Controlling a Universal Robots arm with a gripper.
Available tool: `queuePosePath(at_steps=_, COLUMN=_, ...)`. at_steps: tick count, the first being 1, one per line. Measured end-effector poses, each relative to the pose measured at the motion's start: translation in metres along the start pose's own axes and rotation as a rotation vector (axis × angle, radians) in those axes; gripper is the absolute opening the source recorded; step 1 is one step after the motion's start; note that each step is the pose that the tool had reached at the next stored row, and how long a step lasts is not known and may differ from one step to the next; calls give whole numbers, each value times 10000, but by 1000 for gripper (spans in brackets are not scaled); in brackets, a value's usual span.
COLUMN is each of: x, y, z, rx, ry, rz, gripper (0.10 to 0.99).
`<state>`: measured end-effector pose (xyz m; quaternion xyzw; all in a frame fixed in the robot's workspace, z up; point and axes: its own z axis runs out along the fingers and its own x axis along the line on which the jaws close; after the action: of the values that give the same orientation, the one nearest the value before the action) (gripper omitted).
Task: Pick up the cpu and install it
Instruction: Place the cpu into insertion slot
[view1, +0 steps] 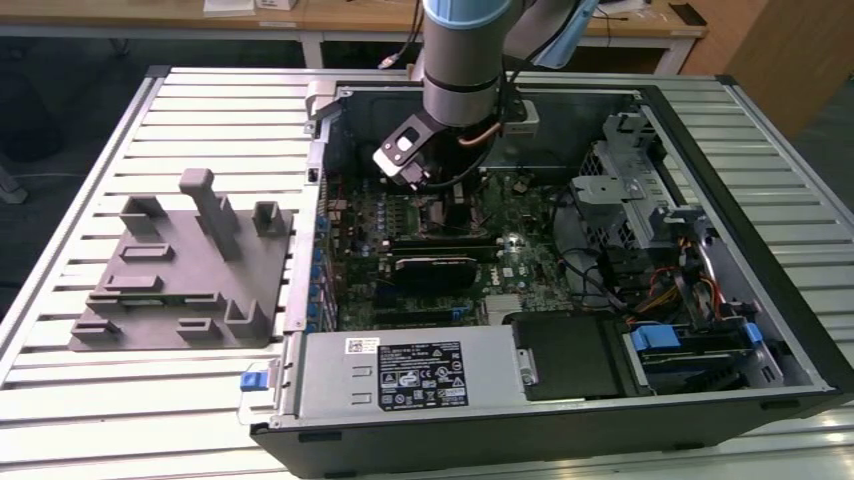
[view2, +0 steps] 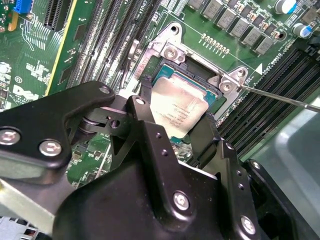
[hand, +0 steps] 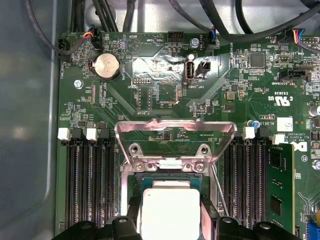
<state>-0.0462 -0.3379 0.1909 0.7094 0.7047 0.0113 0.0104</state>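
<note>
Lying flat (lid upward): cpu (view2: 177, 107)

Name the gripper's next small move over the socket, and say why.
Probably a slow, straight lowering. The gripper holds the cpu squared over the open socket, whose metal load plate stands raised clear, so nothing visible blocks seating; whether it already touches I cannot tell.

The setting reads as a robotics lab or workshop rather than a home. A slatted aluminium work table (view1: 80, 400) carries an opened desktop computer case (view1: 534, 445) and a grey plastic fixture (view1: 174, 290), with an industrial robot arm (view1: 467, 50) reaching into the case. Wooden desks (view1: 360, 15) strung with cables stand behind the table.
</note>
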Motion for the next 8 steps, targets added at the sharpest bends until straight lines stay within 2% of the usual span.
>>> queuePosePath(at_steps=8, x=-1, y=-1, z=9, rx=4, ry=17, rz=-118, gripper=541)
